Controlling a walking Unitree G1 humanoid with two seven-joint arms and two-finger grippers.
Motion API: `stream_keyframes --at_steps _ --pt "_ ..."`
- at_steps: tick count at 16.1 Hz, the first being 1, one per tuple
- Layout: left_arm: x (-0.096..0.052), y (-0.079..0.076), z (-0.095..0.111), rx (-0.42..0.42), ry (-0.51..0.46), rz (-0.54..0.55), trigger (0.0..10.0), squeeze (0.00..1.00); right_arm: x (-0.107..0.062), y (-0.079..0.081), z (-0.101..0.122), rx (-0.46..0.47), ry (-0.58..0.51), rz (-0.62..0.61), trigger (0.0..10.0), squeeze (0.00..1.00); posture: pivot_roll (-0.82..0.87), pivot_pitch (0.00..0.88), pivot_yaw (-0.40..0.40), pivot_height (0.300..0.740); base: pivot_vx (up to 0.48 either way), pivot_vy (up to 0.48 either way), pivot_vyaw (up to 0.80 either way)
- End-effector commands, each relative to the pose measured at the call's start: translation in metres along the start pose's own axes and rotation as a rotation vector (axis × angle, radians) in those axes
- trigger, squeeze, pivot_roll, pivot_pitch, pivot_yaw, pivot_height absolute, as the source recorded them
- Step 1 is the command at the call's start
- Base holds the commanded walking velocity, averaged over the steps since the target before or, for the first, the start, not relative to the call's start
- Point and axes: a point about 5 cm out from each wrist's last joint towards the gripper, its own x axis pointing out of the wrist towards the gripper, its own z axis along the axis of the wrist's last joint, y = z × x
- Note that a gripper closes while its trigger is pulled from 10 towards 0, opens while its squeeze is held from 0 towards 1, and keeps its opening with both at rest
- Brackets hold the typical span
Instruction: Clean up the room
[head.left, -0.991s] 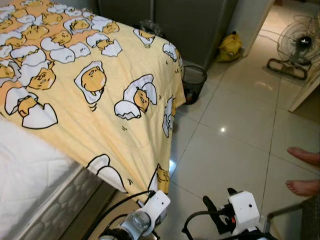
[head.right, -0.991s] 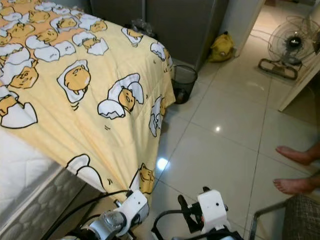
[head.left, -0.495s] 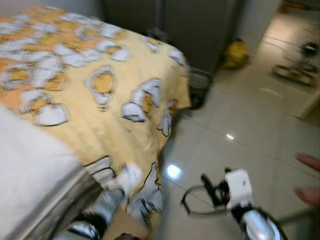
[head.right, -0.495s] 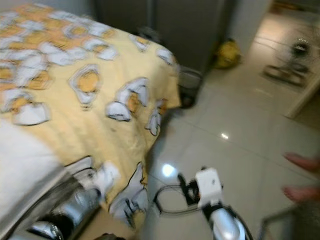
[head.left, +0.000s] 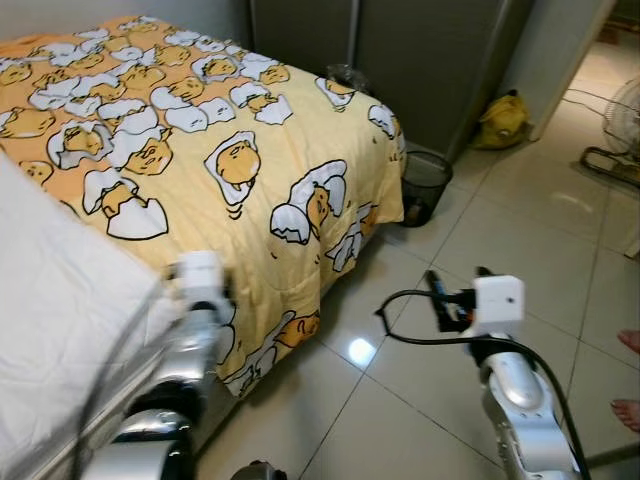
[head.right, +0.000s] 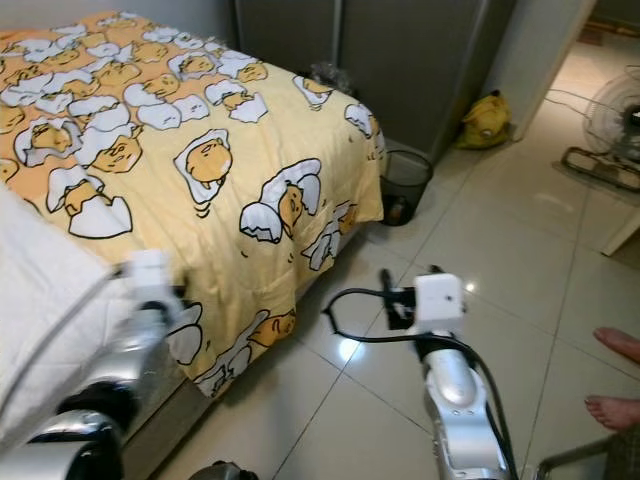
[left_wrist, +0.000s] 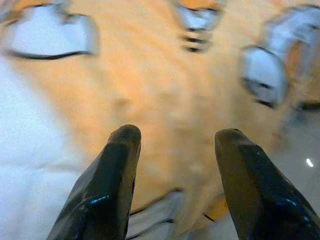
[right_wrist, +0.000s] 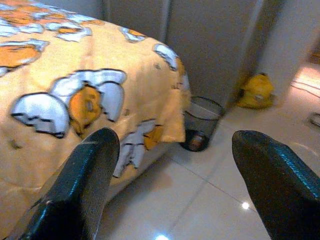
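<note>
A yellow blanket (head.left: 200, 150) printed with egg cartoons covers the bed and hangs over its near corner toward the floor. The bare white mattress (head.left: 60, 310) shows on the near left. My left arm (head.left: 190, 330) reaches up to the blanket's hanging edge. In the left wrist view my left gripper (left_wrist: 175, 137) is open, with its fingers close over the blanket (left_wrist: 165, 85) where it meets the white sheet. My right gripper (head.left: 456, 280) is open and holds nothing, above the tiled floor beside the bed corner. It faces the bed corner (right_wrist: 150, 95).
A black mesh wastebasket (head.left: 425, 185) stands at the bed's far corner, by a grey wardrobe (head.left: 420, 50). A yellow bag (head.left: 505, 120) lies against the wall. A floor fan (head.left: 620, 130) stands at the right. A person's bare feet (head.left: 628, 410) are at the lower right.
Both arms have risen from the bottom of the picture. The left arm has gone up to the blanket's hanging edge. The camera has shifted, so the bed fills more of the view.
</note>
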Motion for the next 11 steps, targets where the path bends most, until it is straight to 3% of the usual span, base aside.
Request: stream_keyframes --at_steps 1,2,3,4,6,11 --pt "-0.001 0.003 0.001 -0.015 -0.01 0.004 10.0 1.0 -0.002 -0.009 -0.002 0.018 0.002 -0.058 10.0 0.0 0.02 0.0 0.008 0.74 0.0 0.0 0.0" --pt "-0.007 0.008 0.006 0.002 -0.073 -0.039 10.0 1.0 -0.011 -0.02 -0.013 0.024 0.04 -0.125 10.0 0.0 0.02 0.0 0.018 0.74 0.0 0.0 0.0" --pt "-0.008 0.005 0.012 0.03 -0.103 -0.065 10.0 0.0 -0.012 -0.021 -0.017 0.022 0.055 -0.134 10.0 0.0 0.02 0.0 0.019 0.74 0.0 0.0 0.0" --pt "-0.007 0.001 0.017 0.028 -0.12 -0.083 10.0 0.0 -0.012 -0.021 -0.019 0.034 0.061 -0.14 10.0 0.0 0.02 0.0 0.019 0.74 0.0 0.0 0.0" --pt "0.0 -0.017 0.032 0.047 -0.148 -0.097 10.0 0.0 -0.001 -0.007 -0.013 0.034 0.037 -0.083 10.0 0.0 0.01 0.0 0.025 0.74 0.0 -0.48 0.58" --pt "0.003 -0.033 0.038 0.012 -0.114 -0.096 10.0 0.0 0.003 0.004 -0.01 0.03 0.012 -0.024 10.0 0.0 -0.01 0.0 0.044 0.74 0.0 -0.468 0.48"
